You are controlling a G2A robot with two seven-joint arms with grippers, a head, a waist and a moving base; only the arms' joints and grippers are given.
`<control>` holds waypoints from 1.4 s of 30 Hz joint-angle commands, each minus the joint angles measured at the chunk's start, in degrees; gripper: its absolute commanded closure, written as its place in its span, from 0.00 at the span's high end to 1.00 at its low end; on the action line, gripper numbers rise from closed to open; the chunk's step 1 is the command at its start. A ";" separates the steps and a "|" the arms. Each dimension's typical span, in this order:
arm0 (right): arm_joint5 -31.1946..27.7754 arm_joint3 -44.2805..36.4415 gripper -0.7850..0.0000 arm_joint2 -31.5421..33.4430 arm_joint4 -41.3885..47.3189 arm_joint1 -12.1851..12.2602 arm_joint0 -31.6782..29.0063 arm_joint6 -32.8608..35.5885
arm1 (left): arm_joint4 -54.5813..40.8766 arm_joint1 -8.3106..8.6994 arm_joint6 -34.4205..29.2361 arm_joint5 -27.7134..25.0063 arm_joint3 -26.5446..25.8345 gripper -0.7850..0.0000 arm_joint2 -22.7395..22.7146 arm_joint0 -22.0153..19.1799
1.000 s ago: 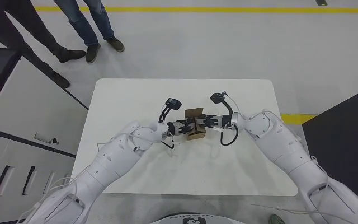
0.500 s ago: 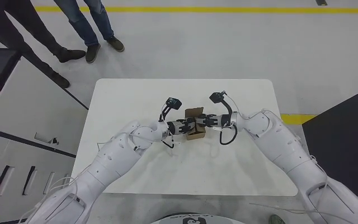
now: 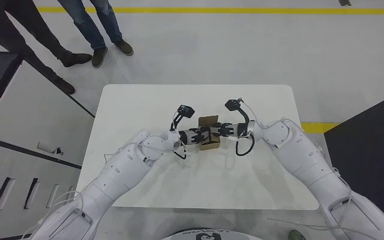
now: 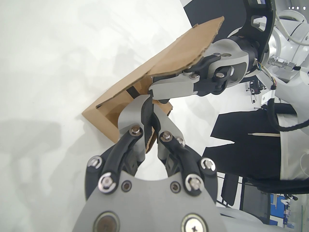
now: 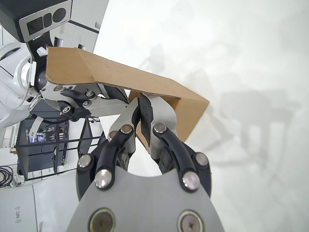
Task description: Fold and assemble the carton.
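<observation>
The carton sits at the middle of the table. The left gripper and right gripper face each other there (forearms low, nearly level), each clamped on a cardboard edge.

A small grey printed mark with a wave sign stands on the white arm shell; the letters "NFC" beside it are legible.

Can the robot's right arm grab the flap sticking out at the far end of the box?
Probably not yet. The right gripper is shut on an edge of the carton, so it must let go first. The flap sits at the far end, uncovered.
</observation>
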 commanded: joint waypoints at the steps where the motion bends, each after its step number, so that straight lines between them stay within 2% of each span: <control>1: 0.06 -0.28 0.00 0.24 -0.16 0.05 -0.22 0.02 | 0.13 -0.01 -0.02 -0.11 -0.09 0.00 -0.18 0.18; 31: 1.45 -1.01 0.00 1.52 -1.17 -0.21 -1.35 1.59 | 1.05 -0.67 -0.85 0.15 -0.29 0.00 -1.70 1.39; 36: -0.74 -1.38 0.00 2.90 0.84 0.04 -2.16 1.60 | 1.50 -0.61 -0.58 -0.47 -1.06 0.00 -2.34 1.75; 37: -1.43 -1.39 0.19 3.42 1.57 0.18 -2.44 1.94 | 1.59 -0.55 -0.55 -0.56 -1.29 0.00 -2.60 1.92; 38: -2.10 -1.41 0.38 3.95 2.55 0.33 -2.73 2.57 | 1.65 -0.47 -0.67 -0.81 -1.61 0.31 -2.82 2.13; 39: -2.95 -1.47 0.69 4.66 3.73 0.51 -3.01 3.08 | 1.70 -0.38 -0.81 -1.06 -1.95 0.63 -3.12 2.34; 40: -3.71 -1.47 0.88 5.43 4.77 0.73 -3.32 3.63 | 1.64 -0.28 -0.84 -1.26 -2.34 0.99 -3.50 2.63; 41: -4.34 -1.50 1.00 6.19 5.52 0.96 -3.62 4.19 | 1.57 -0.15 -0.96 -1.60 -2.82 1.00 -3.89 2.96; 42: -4.97 -1.63 1.00 6.98 6.31 1.19 -3.97 4.64 | 1.50 -0.01 -1.10 -1.84 -3.32 1.00 -4.35 3.29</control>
